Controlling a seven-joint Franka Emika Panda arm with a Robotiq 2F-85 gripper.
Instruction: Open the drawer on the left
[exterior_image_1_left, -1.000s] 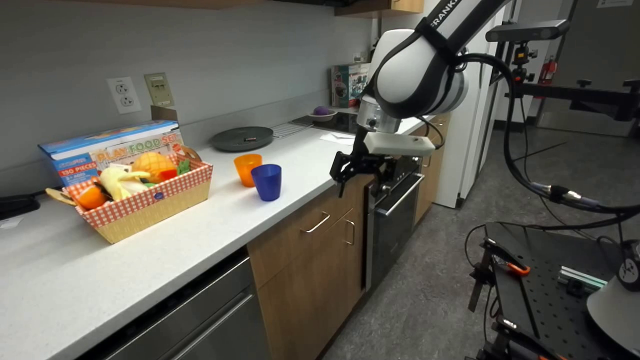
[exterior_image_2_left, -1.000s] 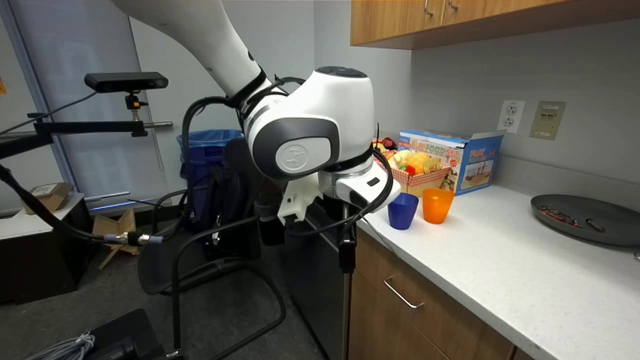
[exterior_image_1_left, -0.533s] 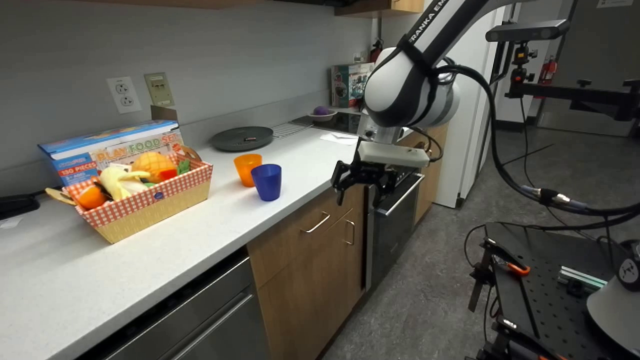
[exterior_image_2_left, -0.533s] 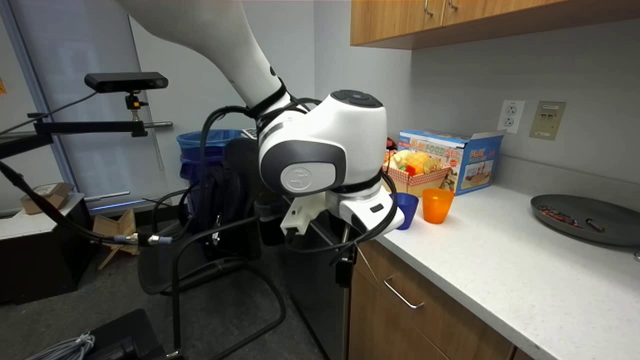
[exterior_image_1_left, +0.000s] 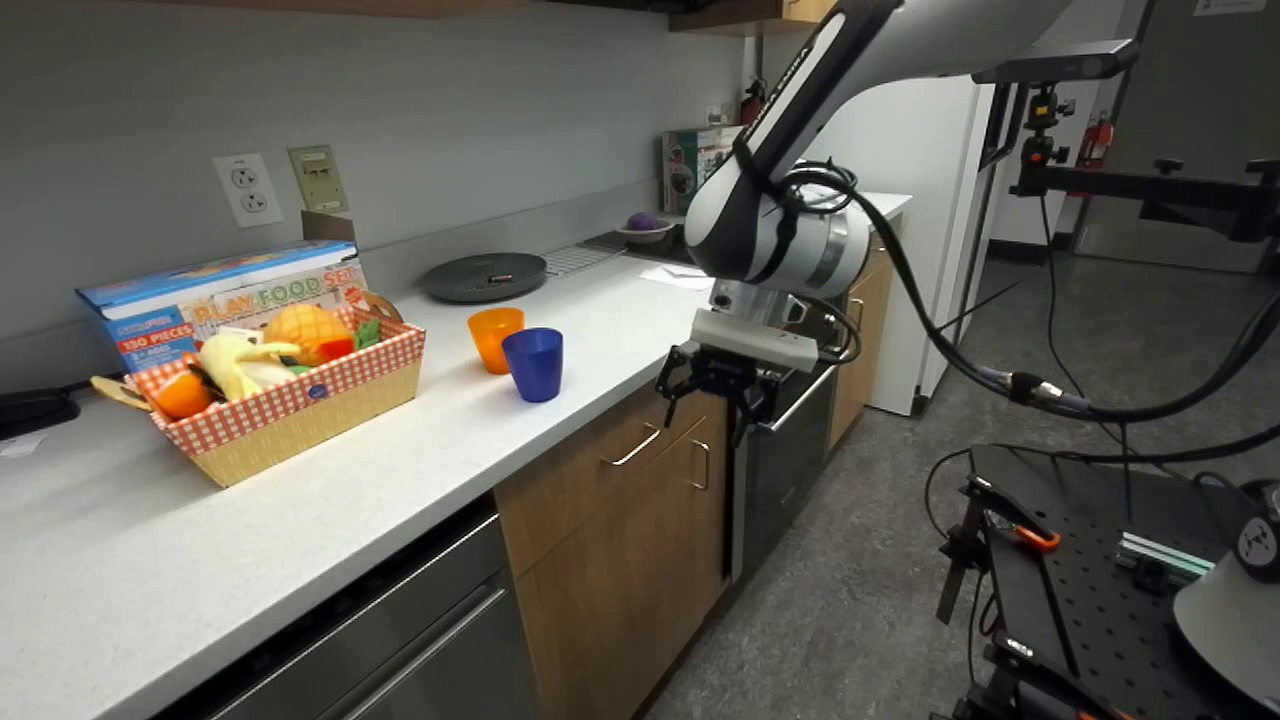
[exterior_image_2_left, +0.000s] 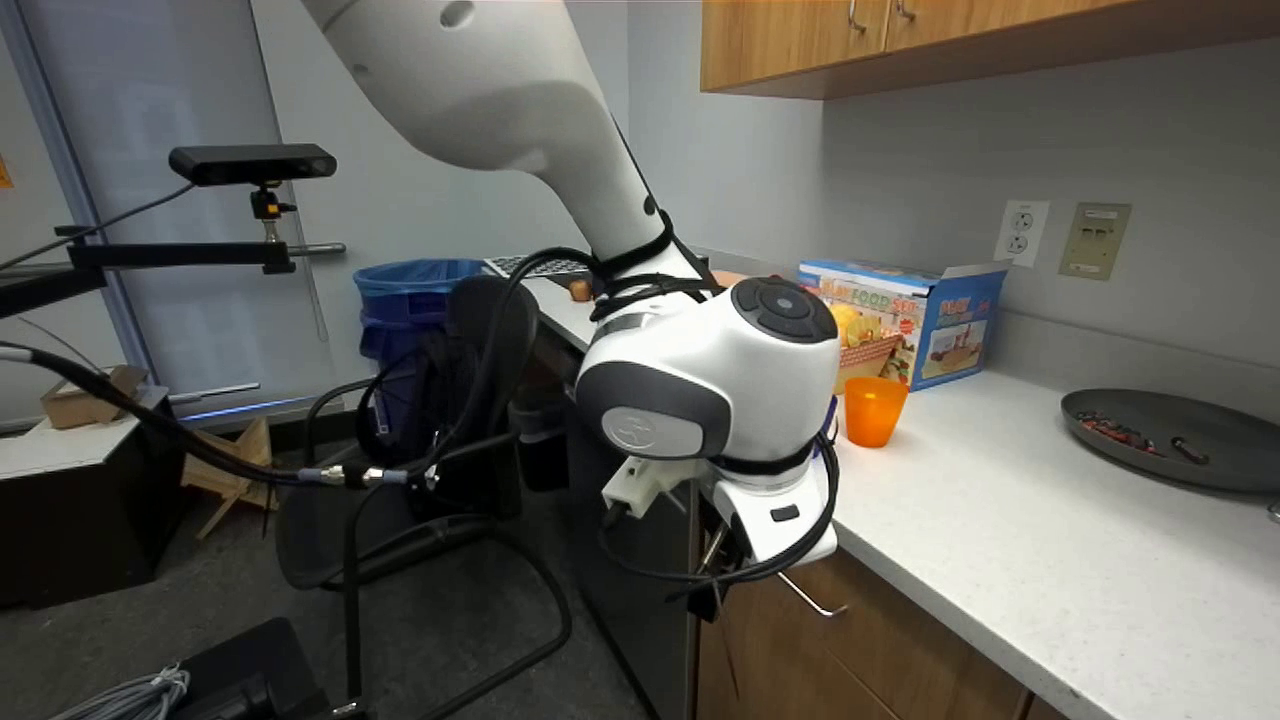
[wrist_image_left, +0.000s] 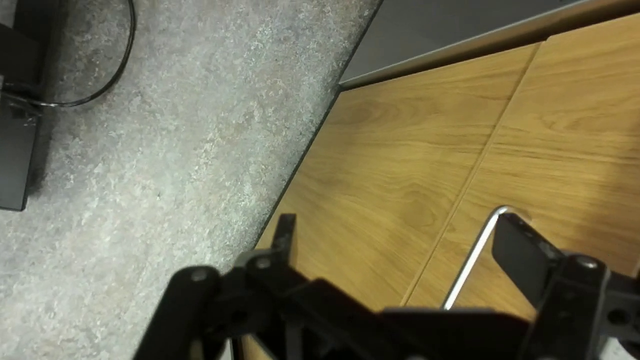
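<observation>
The drawer (exterior_image_1_left: 575, 455) has a medium-brown wood front under the countertop and is shut; its interior is hidden. It also shows in an exterior view (exterior_image_2_left: 890, 620) and the wrist view (wrist_image_left: 575, 145). Its slim bar handle (exterior_image_1_left: 632, 446) looks silvery; it shows partly behind the arm in an exterior view (exterior_image_2_left: 812, 597) and between my fingers in the wrist view (wrist_image_left: 472, 260), closer to the right-hand finger. My gripper (exterior_image_1_left: 706, 420) is open and empty in front of the cabinet, pointing down. In the wrist view its fingers (wrist_image_left: 400, 232) are wide apart. I cannot tell whether a finger touches the handle.
A cabinet door with a handle (exterior_image_1_left: 701, 466) is below the drawer. A black oven (exterior_image_1_left: 790, 460) and a grey metallic unit (exterior_image_1_left: 400, 640) flank it. The counter (exterior_image_1_left: 450, 460) holds a blue cup (exterior_image_1_left: 535, 365), an orange cup (exterior_image_1_left: 493, 335), a food basket (exterior_image_1_left: 300, 410) and a pan (exterior_image_1_left: 485, 277).
The arm has come down, and my gripper has dropped beside the counter edge, closer to the drawer front. The fingers stay open. The drawer has not moved.
</observation>
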